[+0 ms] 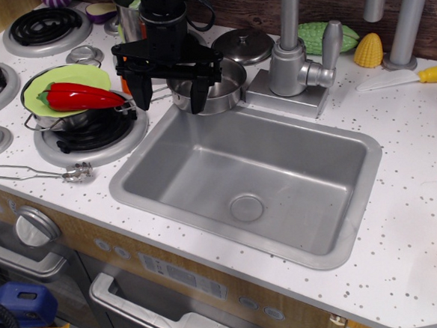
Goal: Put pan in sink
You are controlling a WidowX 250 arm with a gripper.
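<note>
Nearest the camera, front of the sink (344,239), is just the cabinet edge w/ knobs; left of the sink's front-left corner a pair of wire tongs (35,174) lies flat on the counter. The sink itself is a wide grey basin, drain at centre, nothing in it.

Further back, at the sink's back-left corner, sits the pan (224,88), upright on the counter, touching or just off the basin rim, hard to say which. Its thin wire handle seems to run left, toward the stove, but it's mostly hidden behind the claw, so the axis is a guess.

The claw (170,96) hangs over the pan's left/front rim, fingers pointing down and spread wide: right finger at or just over the rim, left finger well outside it on the stove side. Holds nothing as far as I can see.

So the key relation: the pan is right under and slightly right-rear of the claw, and the sink lies directly front-right of the pan, so a short lift-and-carry toward the camera should do, once gripped.

Left of the sink, a burner carries another pan w/ green plate (66,81) and red pepper (82,96). Behind the sink's back edge stands the tap (297,61); a lid (242,44) is beyond the pan.
</note>
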